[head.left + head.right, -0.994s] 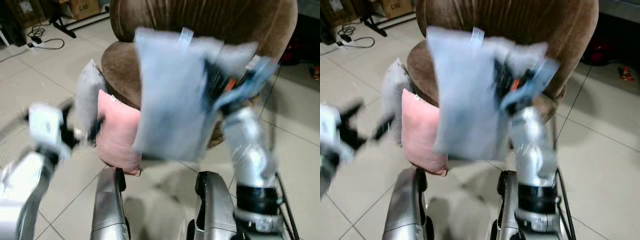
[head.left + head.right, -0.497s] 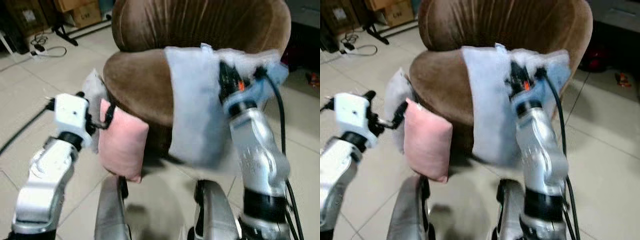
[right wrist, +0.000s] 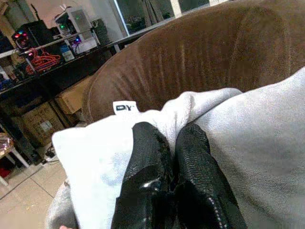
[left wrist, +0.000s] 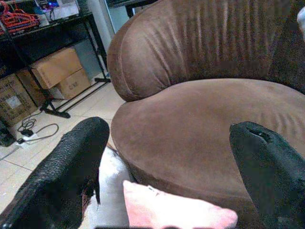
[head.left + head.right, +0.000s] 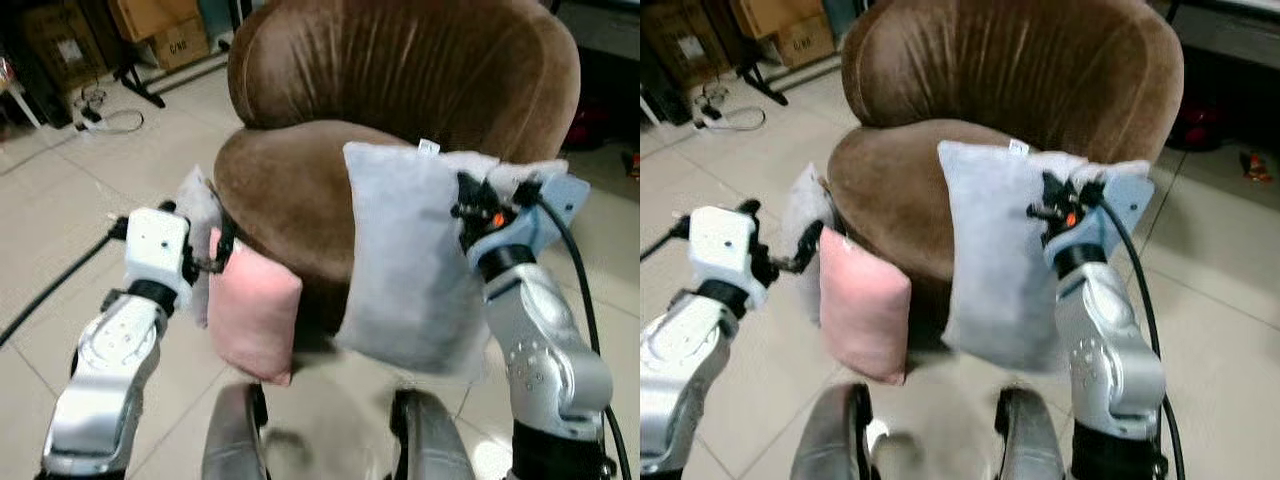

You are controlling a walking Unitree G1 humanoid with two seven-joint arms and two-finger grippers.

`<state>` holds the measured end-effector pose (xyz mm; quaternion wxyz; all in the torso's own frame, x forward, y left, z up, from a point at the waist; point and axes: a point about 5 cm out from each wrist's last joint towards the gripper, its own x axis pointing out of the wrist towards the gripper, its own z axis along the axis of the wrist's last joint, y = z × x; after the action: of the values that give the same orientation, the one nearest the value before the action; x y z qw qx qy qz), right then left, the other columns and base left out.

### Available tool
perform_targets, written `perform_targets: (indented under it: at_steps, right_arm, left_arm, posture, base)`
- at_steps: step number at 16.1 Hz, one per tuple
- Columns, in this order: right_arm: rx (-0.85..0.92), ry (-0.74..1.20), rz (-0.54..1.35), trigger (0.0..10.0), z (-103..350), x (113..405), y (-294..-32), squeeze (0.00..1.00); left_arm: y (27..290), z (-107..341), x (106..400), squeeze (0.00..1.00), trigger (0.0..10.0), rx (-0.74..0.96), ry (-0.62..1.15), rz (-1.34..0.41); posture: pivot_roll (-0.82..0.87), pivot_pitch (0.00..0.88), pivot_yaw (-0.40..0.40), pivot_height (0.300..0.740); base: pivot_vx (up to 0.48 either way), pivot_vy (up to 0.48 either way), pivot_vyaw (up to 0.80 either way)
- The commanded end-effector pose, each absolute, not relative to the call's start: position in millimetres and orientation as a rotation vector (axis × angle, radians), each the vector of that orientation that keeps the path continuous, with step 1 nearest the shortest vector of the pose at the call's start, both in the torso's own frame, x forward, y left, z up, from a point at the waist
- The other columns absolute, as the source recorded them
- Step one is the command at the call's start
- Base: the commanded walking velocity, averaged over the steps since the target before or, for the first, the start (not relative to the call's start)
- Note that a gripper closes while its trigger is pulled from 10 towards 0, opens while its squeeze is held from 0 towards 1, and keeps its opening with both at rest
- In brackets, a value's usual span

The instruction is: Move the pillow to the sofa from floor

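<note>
The pale grey square fabric pillow (image 5: 410,260) hangs at the front edge of the brown velvet sofa (image 5: 400,80), pinched at its top edge by the right gripper (image 3: 164,157) — carried forward and nearer the seat than a second ago, so release looks close. The left gripper (image 4: 167,157), fingers apart, hovers by a pink pillow (image 5: 252,310).
</note>
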<state>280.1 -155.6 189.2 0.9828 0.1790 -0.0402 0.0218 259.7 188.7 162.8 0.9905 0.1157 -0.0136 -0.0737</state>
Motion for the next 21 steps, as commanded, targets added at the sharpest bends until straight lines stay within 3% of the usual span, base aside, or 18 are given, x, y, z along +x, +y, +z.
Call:
perform_targets:
  at_steps: [1,9,13,21]
  right_arm:
    - [0.373,-0.123,0.060,10.0,197,274,-152,0.00]
    - [0.403,-0.082,0.027,10.0,180,272,-158,0.00]
    - [0.422,-0.057,0.016,10.0,173,270,-157,0.00]
    - [0.396,0.010,-0.033,10.0,156,269,-157,0.00]
  left_arm:
    - [188,160,261,0.00,10.0,0.234,-0.027,-0.135]
    - [186,151,267,0.00,10.0,0.193,-0.008,-0.141]
    - [186,154,267,0.00,10.0,0.222,-0.029,-0.150]
    - [186,153,268,0.00,10.0,0.236,-0.030,-0.167]
  posture:
    - [-0.03,0.000,0.044,0.666]
    - [-0.04,0.000,0.054,0.740]
    - [-0.04,0.000,0.057,0.740]
    - [-0.04,0.000,0.068,0.740]
  base:
    - [0.000,0.000,0.00]
    - [0.000,0.000,0.00]
    - [0.000,0.000,0.00]
    - [0.000,-0.419,0.00]
